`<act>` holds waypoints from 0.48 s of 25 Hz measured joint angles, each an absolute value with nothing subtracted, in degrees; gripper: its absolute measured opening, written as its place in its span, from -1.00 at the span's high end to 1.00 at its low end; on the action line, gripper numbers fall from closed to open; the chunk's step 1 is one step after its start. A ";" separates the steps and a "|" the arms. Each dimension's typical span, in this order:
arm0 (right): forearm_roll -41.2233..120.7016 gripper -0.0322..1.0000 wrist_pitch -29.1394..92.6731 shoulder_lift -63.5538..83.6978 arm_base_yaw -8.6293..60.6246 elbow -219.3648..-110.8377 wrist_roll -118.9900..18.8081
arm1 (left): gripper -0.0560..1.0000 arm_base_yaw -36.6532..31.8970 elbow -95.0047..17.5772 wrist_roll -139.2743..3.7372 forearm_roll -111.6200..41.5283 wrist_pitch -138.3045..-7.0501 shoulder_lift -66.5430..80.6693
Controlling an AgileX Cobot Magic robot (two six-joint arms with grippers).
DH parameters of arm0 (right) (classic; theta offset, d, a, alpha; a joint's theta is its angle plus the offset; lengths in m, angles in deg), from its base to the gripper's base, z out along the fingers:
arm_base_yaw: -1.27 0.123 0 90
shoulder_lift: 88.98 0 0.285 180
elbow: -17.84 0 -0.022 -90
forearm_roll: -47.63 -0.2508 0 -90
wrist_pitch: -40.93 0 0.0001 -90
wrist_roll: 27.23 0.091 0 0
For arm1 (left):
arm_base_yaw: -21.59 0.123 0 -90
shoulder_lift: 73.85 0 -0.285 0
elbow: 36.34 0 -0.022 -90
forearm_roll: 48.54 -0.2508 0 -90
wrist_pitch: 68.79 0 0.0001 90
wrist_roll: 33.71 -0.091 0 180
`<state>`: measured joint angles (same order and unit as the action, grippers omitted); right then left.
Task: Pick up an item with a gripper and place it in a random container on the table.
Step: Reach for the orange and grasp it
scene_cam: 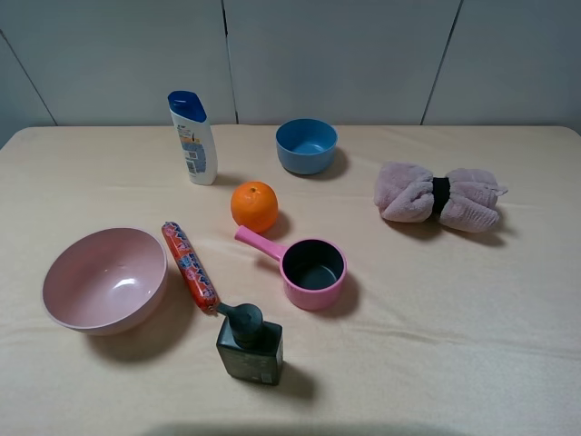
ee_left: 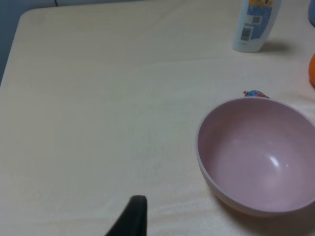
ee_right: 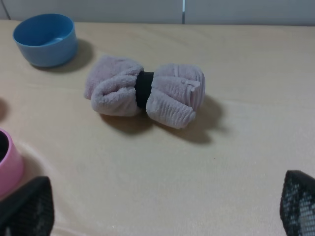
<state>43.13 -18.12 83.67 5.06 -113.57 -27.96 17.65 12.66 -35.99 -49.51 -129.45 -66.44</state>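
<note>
The orange [scene_cam: 254,205] sits on the table [scene_cam: 472,327] near the middle, just behind the handle of the pink saucepan [scene_cam: 313,271]. The saucepan is upright with nothing in it. No arm shows in the exterior high view. In the left wrist view only one black finger [ee_left: 134,216] shows, over bare cloth left of the large pink bowl [ee_left: 258,155], and a sliver of the orange [ee_left: 312,71] shows at the edge. My right gripper [ee_right: 162,206] is open and empty, its fingers wide apart, with the saucepan's rim [ee_right: 7,164] beside one of them.
A white shampoo bottle [scene_cam: 193,138] and a blue bowl [scene_cam: 306,145] stand at the back. A rolled pinkish towel [scene_cam: 438,195] lies at the right. A red sausage tube [scene_cam: 190,266], the large pink bowl [scene_cam: 104,280] and a dark pump bottle [scene_cam: 249,345] are at the front left.
</note>
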 joint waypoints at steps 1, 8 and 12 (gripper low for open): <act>43.13 -0.41 -18.12 83.67 5.06 -113.57 -27.96 | -0.97 17.65 12.66 -35.99 -49.51 -129.45 -66.44; 43.13 -0.41 -18.12 83.67 5.06 -113.57 -27.96 | -0.97 17.65 12.66 -35.99 -49.51 -129.45 -66.44; 43.13 -0.41 -18.12 83.67 5.06 -113.57 -27.96 | -0.97 17.65 12.66 -35.94 -49.51 -129.45 -66.44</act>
